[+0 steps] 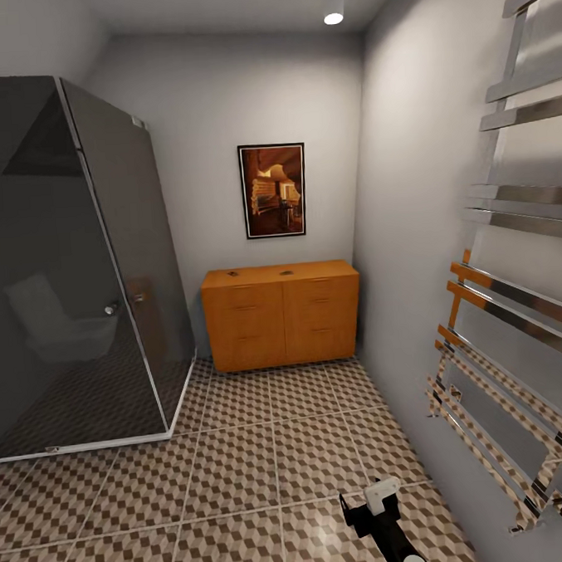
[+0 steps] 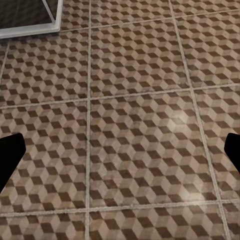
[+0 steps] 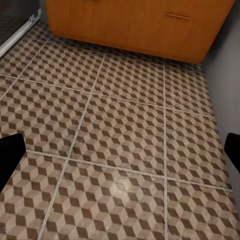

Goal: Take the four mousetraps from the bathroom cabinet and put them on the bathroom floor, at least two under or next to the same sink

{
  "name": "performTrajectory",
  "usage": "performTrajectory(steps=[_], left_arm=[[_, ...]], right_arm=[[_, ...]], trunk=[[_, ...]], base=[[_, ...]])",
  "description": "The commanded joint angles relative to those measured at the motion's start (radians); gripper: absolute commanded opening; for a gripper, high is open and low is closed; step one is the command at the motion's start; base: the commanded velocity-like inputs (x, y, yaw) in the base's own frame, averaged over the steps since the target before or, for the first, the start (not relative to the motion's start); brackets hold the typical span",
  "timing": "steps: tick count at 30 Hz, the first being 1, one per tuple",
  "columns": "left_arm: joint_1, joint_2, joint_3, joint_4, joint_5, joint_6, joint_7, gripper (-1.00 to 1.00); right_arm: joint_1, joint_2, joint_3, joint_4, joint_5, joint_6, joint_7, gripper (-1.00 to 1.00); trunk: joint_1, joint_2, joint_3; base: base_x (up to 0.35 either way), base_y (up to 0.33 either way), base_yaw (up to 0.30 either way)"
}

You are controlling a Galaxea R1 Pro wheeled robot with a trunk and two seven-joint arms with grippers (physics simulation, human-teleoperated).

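Mousetraps (image 1: 232, 275) look like two tiny dark specks on top of the orange cabinet (image 1: 282, 322), too small to make out properly. That cabinet sits against the far wall under a framed picture (image 1: 274, 190), with the cube-pattern bathroom floor (image 1: 267, 456) running up to it. Dark glass shower enclosure (image 1: 72, 269) is off to the left, chrome towel rail (image 1: 516, 316) on the right wall. Right end effector (image 3: 120, 150) hangs over the tiles with fingers spread wide, and the left end effector (image 2: 120, 150) is just as far apart.
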Motion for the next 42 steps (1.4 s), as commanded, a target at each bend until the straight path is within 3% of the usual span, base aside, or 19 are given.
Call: performTrajectory(steps=[1,42], left_arm=[[-0.001,0.0,-0.008,0.003,0.008,-0.005,-0.002,1.0],[0.004,-0.001,-0.009,0.003,0.008,-0.005,-0.002,1.0]], right_arm=[[0.0,0.0,0.002,0.001,0.01,-0.001,-0.01,1.0],[0.0,-0.001,0.003,0.001,0.01,-0.001,-0.014,1.0]], trunk=[[0.0,-0.001,0.0],[0.0,-0.001,0.0]], base=[[0.0,0.0,0.0],[0.003,0.0,0.0]])
